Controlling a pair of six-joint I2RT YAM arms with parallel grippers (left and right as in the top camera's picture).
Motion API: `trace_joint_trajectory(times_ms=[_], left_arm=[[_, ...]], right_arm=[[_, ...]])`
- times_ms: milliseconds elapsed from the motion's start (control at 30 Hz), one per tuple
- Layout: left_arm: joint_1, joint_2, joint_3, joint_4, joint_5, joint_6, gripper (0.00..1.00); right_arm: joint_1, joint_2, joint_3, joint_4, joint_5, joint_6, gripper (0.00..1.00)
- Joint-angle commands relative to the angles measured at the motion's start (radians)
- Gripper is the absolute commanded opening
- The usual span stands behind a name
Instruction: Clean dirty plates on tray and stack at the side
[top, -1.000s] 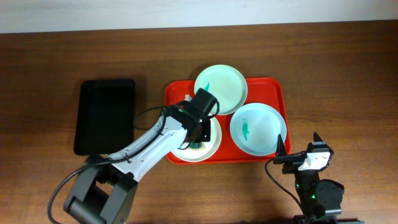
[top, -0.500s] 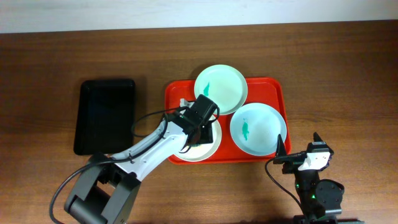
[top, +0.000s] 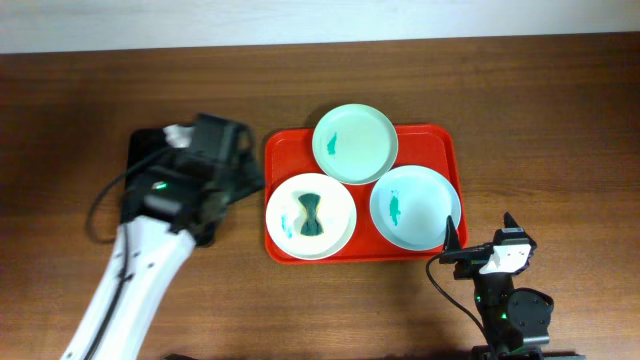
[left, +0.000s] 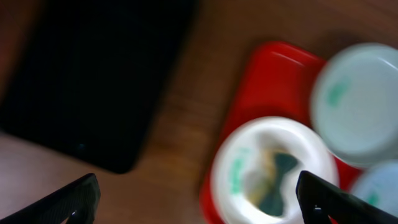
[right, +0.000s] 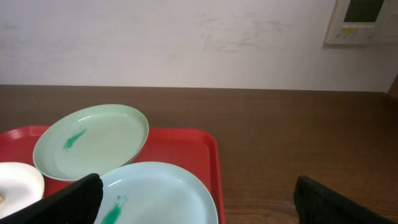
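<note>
My overhead looks straight down from afar, red tray (top: 432, 146) centred. My left wrist view hovers nearer over the tray's 9 o'clock edge, blurred. Right wrist view sits low at 5 o'clock, facing the wall (right: 186, 37); all share the mint plate (right: 93, 140).

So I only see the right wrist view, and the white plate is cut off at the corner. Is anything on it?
Observer: Yes, the white plate carries a dark teal bow-shaped wad in its middle.
Operator: Where is the other arm?
Observer: The left end effector hovers open and empty by a black tray, left of the red tray.
</note>
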Motion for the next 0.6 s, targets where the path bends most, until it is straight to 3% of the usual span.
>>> trace_joint_trajectory(times_ms=[0, 133, 200, 300, 367, 433, 500, 567], left_arm=[[0.091, -0.022, 0.002, -0.06, -0.056, -0.003, 0.99], [0.113, -0.018, 0.001, -0.103, -0.044, -0.003, 0.99], [0.113, -0.018, 0.001, -0.105, -0.031, -0.003, 0.99], [0.113, -0.018, 0.001, -0.105, -0.019, -0.003, 0.99], [0.113, -0.018, 0.001, -0.106, -0.018, -0.003, 0.99], [0.113, -0.018, 0.001, -0.106, -0.018, -0.003, 0.99], [0.113, -0.018, 0.001, -0.106, -0.018, -0.003, 0.99], [0.113, -0.018, 0.001, -0.106, -0.018, -0.003, 0.99]], right_arm=[[-0.005, -0.01, -0.006, 0.051, -0.128, 0.048, 0.98], [-0.005, -0.01, -0.006, 0.09, -0.689, 0.27, 0.98], [-0.005, -0.01, -0.006, 0.149, -0.83, 0.326, 0.99], [-0.005, -0.01, -0.006, 0.369, -0.832, 0.448, 0.99], [-0.005, -0.01, -0.006, 0.647, -0.81, 0.53, 0.99], [-0.005, -0.01, 0.025, 0.922, -0.65, 0.537, 0.98], [-0.006, -0.008, 0.117, 0.906, -0.482, 0.532, 0.99], [-0.006, 0.01, 0.278, 0.702, -0.426, 0.447, 0.99]])
